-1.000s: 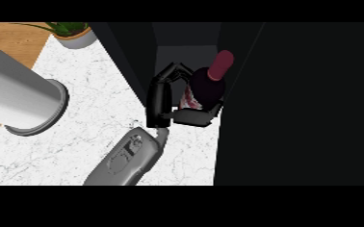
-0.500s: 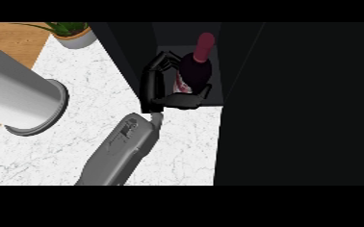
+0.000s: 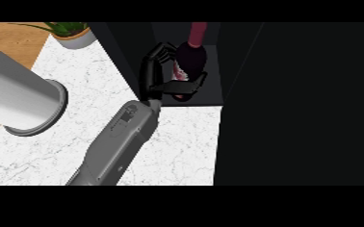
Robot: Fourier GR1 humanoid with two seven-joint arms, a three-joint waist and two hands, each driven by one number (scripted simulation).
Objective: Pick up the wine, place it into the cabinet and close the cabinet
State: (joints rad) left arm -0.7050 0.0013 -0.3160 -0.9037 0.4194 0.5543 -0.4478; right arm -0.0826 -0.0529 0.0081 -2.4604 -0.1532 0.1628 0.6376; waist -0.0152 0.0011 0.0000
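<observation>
Head view: one hand (image 3: 158, 72) reaches into the dark cabinet (image 3: 235, 62).
Fingers: curled round the wine (image 3: 190, 60), thumb across its near side.
Wine: upright inside the cabinet, still held.
Done: pickup, carrying in.
Left: release, withdraw, close the door.

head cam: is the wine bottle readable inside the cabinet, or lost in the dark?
Head view: cabinet is near black, its inner edges hard to trace; wine bottle still reads by its maroon neck and pale label; the black robot hand blends into the dark; marble counter is evenly lit.
</observation>
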